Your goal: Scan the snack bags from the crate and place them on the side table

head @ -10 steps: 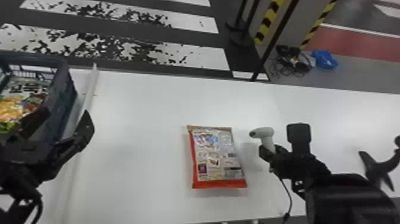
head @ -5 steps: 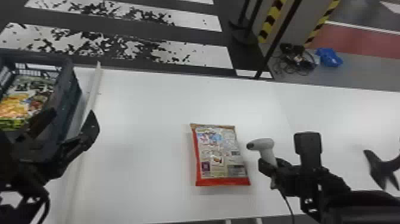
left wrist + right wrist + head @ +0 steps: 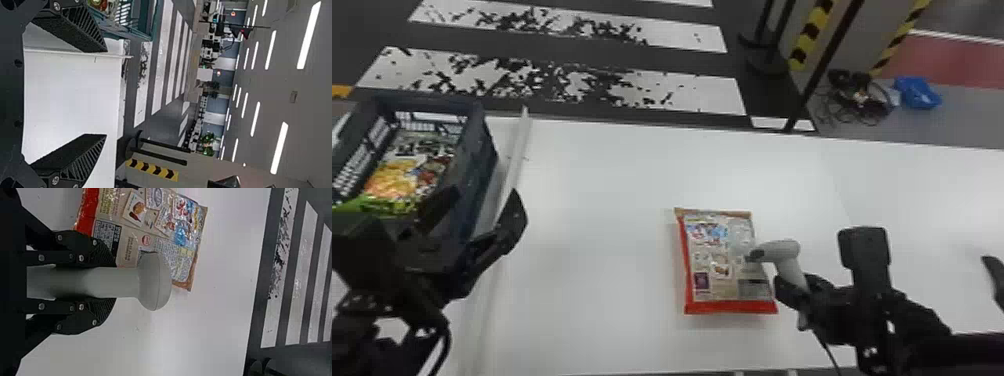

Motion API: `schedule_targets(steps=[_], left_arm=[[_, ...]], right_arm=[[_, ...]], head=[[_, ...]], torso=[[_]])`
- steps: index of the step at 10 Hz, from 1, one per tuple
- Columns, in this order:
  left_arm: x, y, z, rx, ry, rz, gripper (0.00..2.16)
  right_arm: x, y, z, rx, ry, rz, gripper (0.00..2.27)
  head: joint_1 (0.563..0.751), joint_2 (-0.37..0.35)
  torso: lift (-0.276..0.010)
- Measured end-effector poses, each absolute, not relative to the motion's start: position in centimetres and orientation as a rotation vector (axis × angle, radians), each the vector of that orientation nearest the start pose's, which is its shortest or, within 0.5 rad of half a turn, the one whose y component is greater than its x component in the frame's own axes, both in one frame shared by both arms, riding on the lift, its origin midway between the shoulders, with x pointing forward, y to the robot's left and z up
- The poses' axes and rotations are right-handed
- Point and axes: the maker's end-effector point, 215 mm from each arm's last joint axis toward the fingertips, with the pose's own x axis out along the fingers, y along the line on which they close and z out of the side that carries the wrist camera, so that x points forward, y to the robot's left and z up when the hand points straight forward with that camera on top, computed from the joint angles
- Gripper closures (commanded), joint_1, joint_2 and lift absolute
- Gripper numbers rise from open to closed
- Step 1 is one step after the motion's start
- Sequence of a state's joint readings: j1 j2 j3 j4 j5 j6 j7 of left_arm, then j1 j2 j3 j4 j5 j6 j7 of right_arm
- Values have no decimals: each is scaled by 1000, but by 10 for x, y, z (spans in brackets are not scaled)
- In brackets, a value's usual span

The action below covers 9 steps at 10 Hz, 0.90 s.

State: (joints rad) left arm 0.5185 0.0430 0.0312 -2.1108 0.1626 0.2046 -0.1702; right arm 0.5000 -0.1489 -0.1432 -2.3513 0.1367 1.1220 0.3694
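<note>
Now the scanner (image 3: 784, 250) has moved closer, seemingly over the snack bag (image 3: 719, 265).

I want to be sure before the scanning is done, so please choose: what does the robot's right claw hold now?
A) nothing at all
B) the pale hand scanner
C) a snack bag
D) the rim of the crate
B: the right claw has its black fingers closed on both sides of the handle of the hand scanner.
</note>
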Motion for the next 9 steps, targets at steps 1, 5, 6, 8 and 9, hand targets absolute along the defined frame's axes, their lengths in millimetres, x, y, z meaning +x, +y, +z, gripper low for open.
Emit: schedule_targets(steps=[1,5,6,8,9], left_arm=[[436,204,-366,-125,172,-176,107],[437,205,-368,-127,175,-173,107],[438,205,-368,-127,174,-173,107],[438,205,-368,-127,175,-173,107],[438,205,-368,-128,175,-173,107]], right_arm=[[343,-293,-469,-119,863,130,2047],[339,-280,-473,-131,878,152,2047],[340,-279,-472,-131,875,154,2047],[343,-282,-470,-134,866,147,2047],[346,-288,-468,-136,860,134,2047]], head=[[695,-130],[695,-110],[695,-108],[695,-113],[695,-116]], torso=[[-94],[-94],[-94],[-94],[-94]])
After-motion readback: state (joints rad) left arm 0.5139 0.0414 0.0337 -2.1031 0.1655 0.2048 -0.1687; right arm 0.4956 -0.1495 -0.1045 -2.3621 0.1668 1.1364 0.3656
